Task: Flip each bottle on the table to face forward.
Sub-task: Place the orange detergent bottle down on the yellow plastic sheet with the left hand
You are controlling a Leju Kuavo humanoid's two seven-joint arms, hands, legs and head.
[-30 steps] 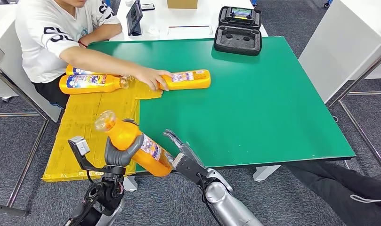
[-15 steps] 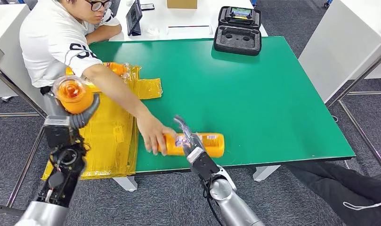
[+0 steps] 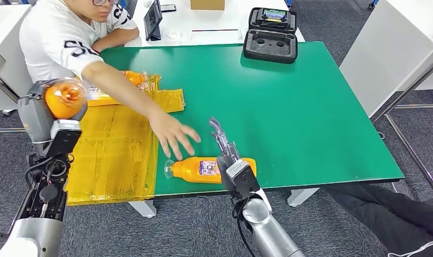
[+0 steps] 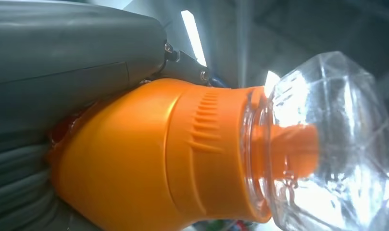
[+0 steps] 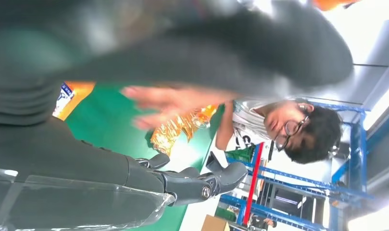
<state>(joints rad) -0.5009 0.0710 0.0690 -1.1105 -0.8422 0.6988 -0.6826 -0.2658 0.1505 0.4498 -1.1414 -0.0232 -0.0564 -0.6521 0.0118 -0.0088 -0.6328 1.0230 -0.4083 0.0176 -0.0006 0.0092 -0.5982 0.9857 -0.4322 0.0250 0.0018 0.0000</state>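
Observation:
My left hand (image 3: 42,116) is raised at the left and grips an orange bottle (image 3: 66,99) whose clear cap points toward the camera. The left wrist view shows that bottle (image 4: 149,159) close up with its clear cap (image 4: 332,144), held against the left hand (image 4: 62,62). A second orange bottle (image 3: 210,169) lies on its side near the front edge of the green table (image 3: 310,107), label up. My right hand (image 3: 227,155) hovers over its base end with fingers (image 5: 192,183) stretched apart. A third bottle (image 3: 134,78) lies by the person.
A person sits at the far left and reaches an arm across; their open hand (image 3: 174,136) hangs just above the lying bottle's neck. A yellow plastic sheet (image 3: 112,155) covers the table's left part. A black case (image 3: 270,33) stands at the back.
The person slid a bottle to the front edge, let go and lifted their hand off it. My left hand carried its bottle up and to the left. My right hand rose a little.

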